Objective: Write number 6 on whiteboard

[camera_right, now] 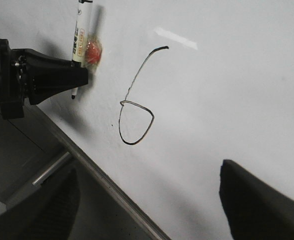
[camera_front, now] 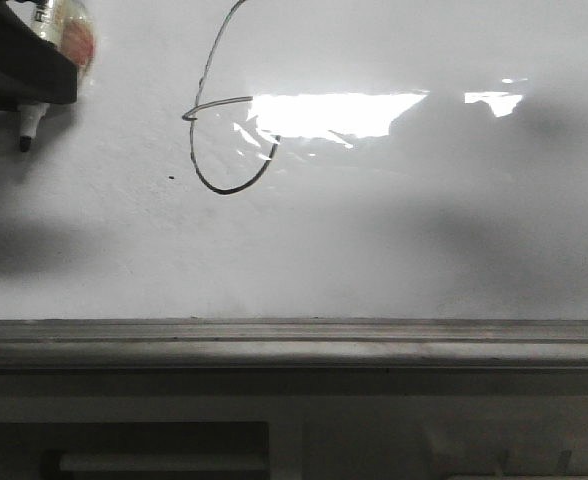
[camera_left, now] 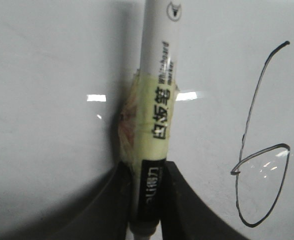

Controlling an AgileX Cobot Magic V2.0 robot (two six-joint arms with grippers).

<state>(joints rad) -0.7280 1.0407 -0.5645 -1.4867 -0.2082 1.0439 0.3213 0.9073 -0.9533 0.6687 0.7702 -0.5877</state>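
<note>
The left hand was closed on a taped whiteboard marker, left of the finished number 6 on the whiteboard, the tip off the line, while the right hand stood open, away from the board.

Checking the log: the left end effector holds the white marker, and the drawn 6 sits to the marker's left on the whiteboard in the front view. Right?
No. In the front view the thin black hand-drawn 6 is right of the taped white marker held by the left end effector.
</note>
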